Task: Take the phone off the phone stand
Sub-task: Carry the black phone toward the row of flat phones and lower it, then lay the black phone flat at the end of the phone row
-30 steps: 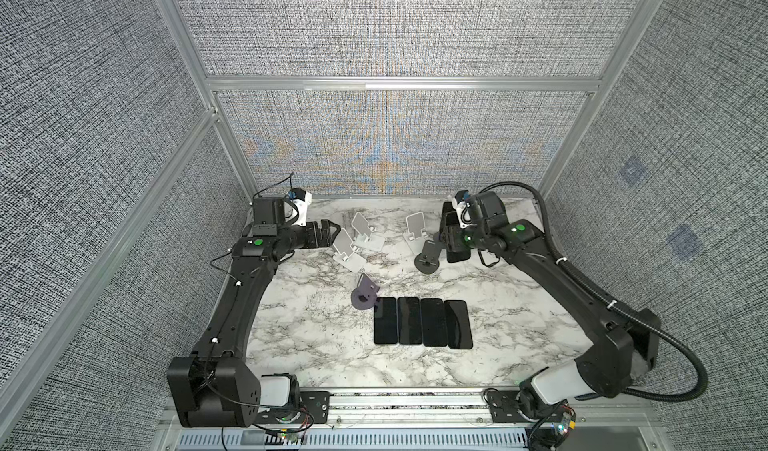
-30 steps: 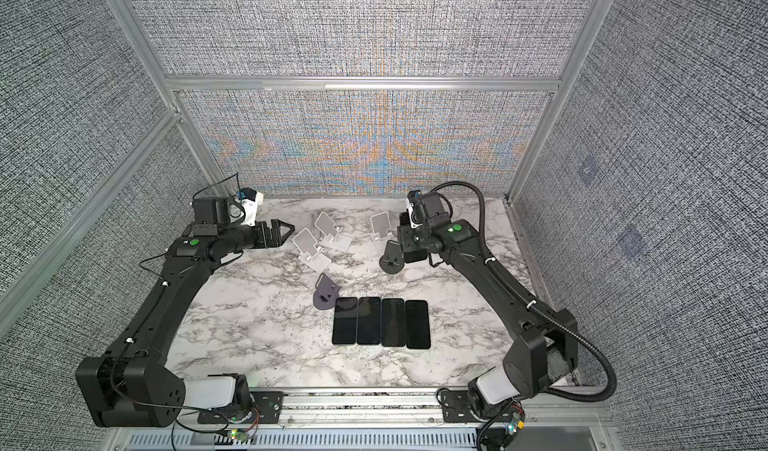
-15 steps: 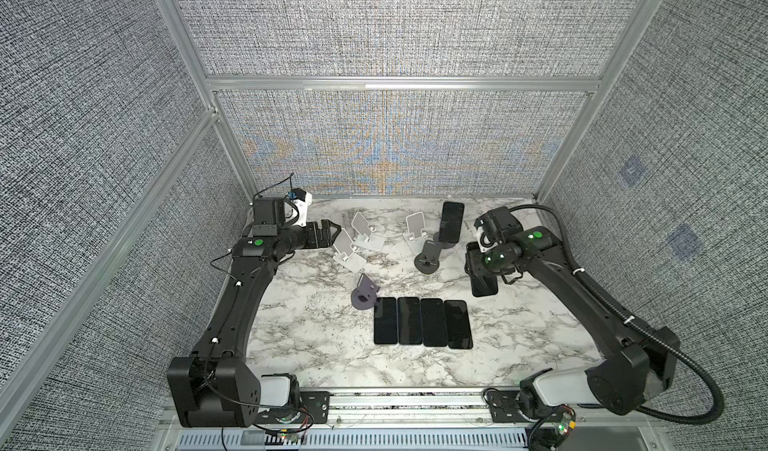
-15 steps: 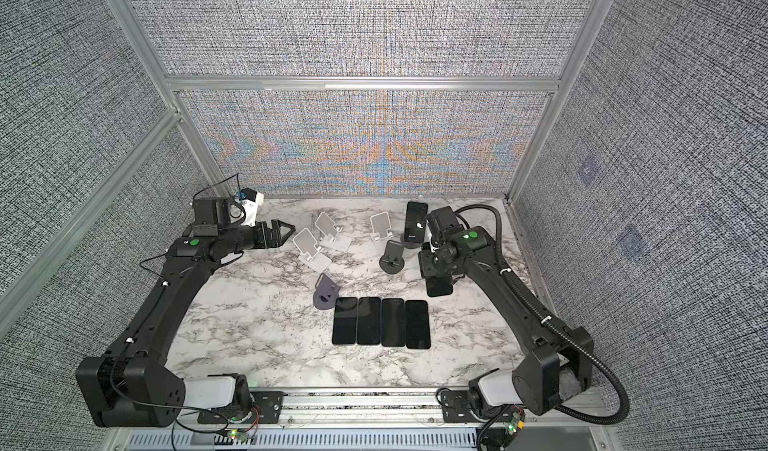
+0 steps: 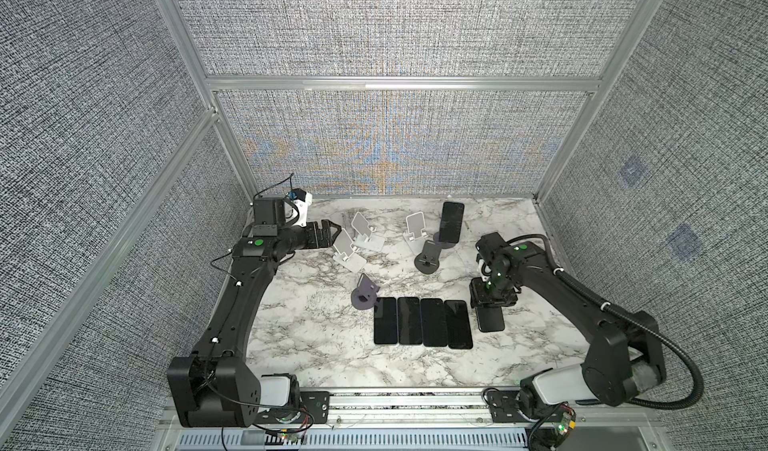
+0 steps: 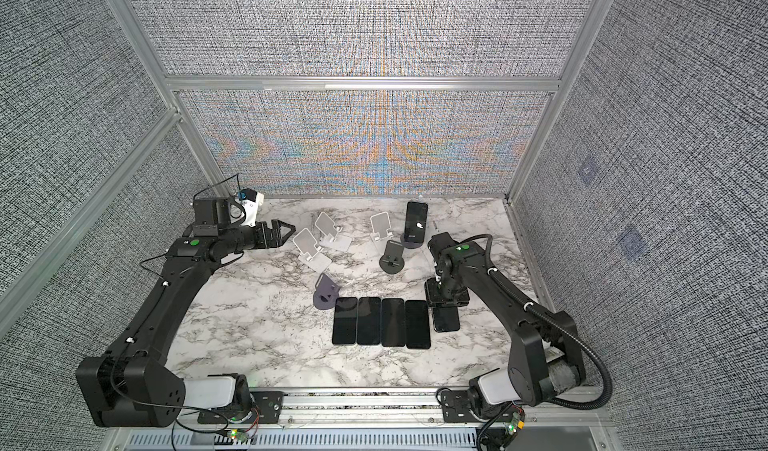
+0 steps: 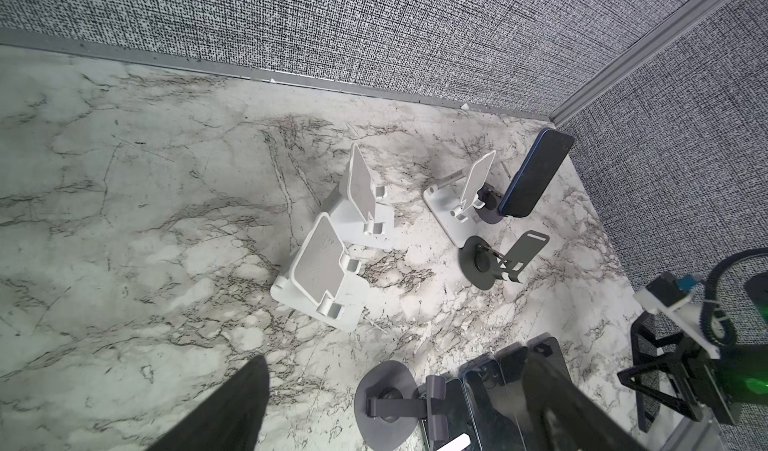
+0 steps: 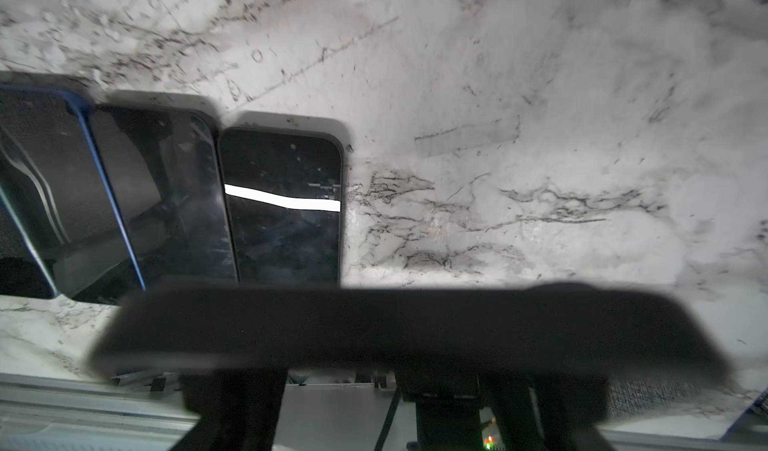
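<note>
My right gripper (image 5: 493,300) is shut on a black phone (image 5: 490,321), which hangs low over the marble just right of a row of several flat phones (image 5: 422,322). In the right wrist view the held phone (image 8: 407,328) is a dark blurred bar across the jaws, with the row's nearest phone (image 8: 282,204) beyond it. A second phone (image 5: 452,226) leans upright on a dark stand (image 7: 492,216) at the back right. In front of it stands an empty dark stand (image 5: 428,258). My left gripper (image 5: 334,232) is open at the back left with nothing between its fingers.
Three white stands (image 5: 365,237) cluster at the back middle, close to my left gripper. A grey-purple stand (image 5: 363,292) sits at the left end of the phone row. Fabric walls close in the marble table (image 5: 316,357) on three sides.
My right arm has carried the phone from the dark stands at the back to the front right and lowered it beside the phone row. The left arm has not moved.
</note>
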You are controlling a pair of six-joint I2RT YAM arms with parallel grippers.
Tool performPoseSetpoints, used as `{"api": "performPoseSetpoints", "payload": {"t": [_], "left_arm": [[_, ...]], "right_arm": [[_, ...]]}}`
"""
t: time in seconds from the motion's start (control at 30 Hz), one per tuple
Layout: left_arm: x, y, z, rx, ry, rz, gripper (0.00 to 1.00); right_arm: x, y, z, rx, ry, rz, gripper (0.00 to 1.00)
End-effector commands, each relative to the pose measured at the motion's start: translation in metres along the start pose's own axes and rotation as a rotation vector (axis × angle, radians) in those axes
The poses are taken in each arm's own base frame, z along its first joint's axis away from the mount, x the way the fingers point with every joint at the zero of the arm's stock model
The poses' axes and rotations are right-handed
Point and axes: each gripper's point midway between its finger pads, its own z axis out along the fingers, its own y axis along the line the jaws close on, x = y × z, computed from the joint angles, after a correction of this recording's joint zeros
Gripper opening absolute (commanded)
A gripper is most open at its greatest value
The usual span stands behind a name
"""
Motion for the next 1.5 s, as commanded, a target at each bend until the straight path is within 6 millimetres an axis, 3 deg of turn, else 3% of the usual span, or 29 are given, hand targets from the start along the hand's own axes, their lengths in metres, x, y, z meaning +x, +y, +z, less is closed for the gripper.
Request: {"api": "performPoseSetpoints", "payload": {"t": [0.0, 0.23, 0.57, 0.97, 1.47], "left_arm": [[-0.007, -0.004, -0.002, 0.01, -0.027, 0.022, 0.95], [-0.006, -0.003, -0.001, 0.009, -0.024, 0.02, 0.95], [-0.006, -0.003, -0.001, 0.009, -0.021, 0.022, 0.95], [-0.006, -0.004, -0.001, 0.014, -0.018, 0.021, 0.95], [-0.006, -0.004, -0.002, 0.01, -0.019, 0.026, 0.95]], "right_arm": [[0.006, 0.002, 0.011, -0.02, 0.038, 0.011, 0.15], [0.01, -0.004, 0.039, -0.009, 0.099, 0.035, 0.18], [0.003, -0.007, 0.062, -0.014, 0.142, 0.049, 0.28], [0.005, -0.008, 0.074, -0.022, 0.185, 0.068, 0.45], [0.01, -0.016, 0.077, 0.016, 0.227, 0.079, 0.59]]}}
